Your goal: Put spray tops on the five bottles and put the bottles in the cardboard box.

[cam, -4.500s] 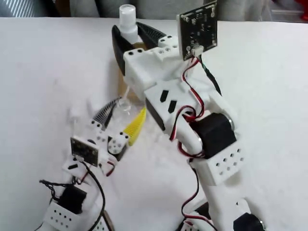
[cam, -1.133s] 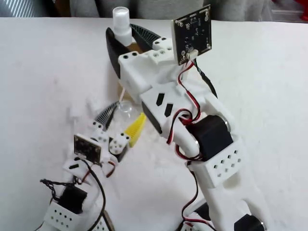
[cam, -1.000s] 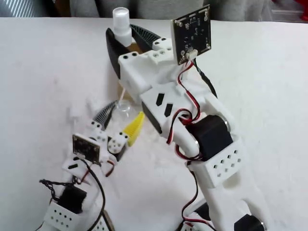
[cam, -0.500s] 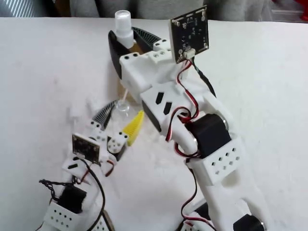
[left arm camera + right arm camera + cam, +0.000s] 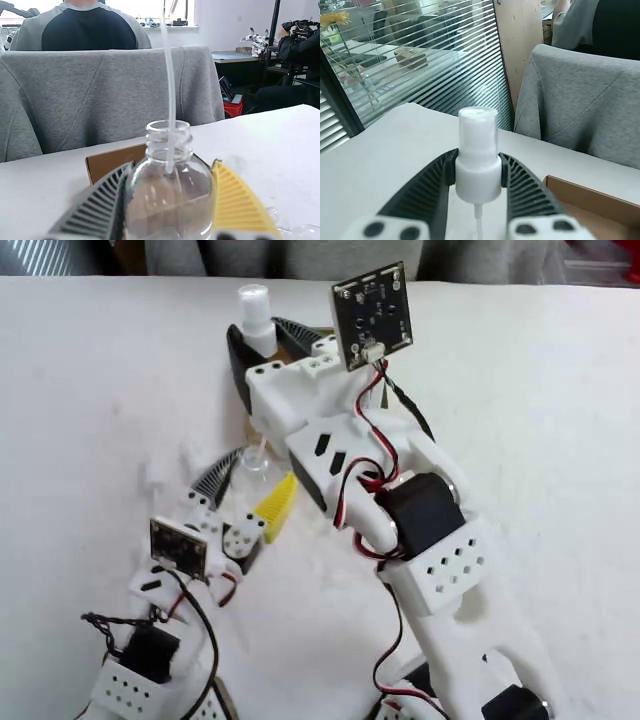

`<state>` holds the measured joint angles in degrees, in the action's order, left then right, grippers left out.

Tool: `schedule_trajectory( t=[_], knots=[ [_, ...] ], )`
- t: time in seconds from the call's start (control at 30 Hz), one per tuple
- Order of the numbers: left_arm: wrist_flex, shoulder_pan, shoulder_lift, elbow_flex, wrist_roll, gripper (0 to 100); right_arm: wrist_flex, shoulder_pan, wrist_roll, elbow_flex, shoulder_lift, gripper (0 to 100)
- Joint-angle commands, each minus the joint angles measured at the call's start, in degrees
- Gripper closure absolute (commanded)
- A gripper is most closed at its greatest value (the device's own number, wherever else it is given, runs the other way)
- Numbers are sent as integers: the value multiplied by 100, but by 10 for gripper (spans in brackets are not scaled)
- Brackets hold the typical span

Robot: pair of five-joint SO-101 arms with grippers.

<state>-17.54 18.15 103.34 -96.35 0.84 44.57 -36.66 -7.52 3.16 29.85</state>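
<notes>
Both claws grasp: the right gripper (image 5: 477,159) clenches the spray top (image 5: 477,145), which in the high view sits toward 12 o'clock of the clear bottle (image 5: 167,195) pinched by the left gripper (image 5: 263,469). Its dip tube (image 5: 170,95) hangs near-upright, tip inside the bottle's neck.

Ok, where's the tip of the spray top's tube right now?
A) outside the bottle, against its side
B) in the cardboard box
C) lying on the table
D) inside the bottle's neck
D: the left wrist view shows the tube reaching down inside the mouth of the bottle gripped by the left hand.
</notes>
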Motion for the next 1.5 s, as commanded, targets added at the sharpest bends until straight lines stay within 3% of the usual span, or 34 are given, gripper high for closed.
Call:
schedule_trajectory(
  t=[0.0,0.23,1.0,1.47],
  knots=[
    [-18,-48,92,105,-53,891,31,-92,9,-26,259,981],
    [-9,-48,92,105,-53,891,4,-532,9,607,866,981],
    [0,-48,92,105,-53,891,-1701,-558,0,4176,2686,981],
    [9,-57,92,105,-53,891,-2193,-831,0,4774,2844,980]
  ],
)
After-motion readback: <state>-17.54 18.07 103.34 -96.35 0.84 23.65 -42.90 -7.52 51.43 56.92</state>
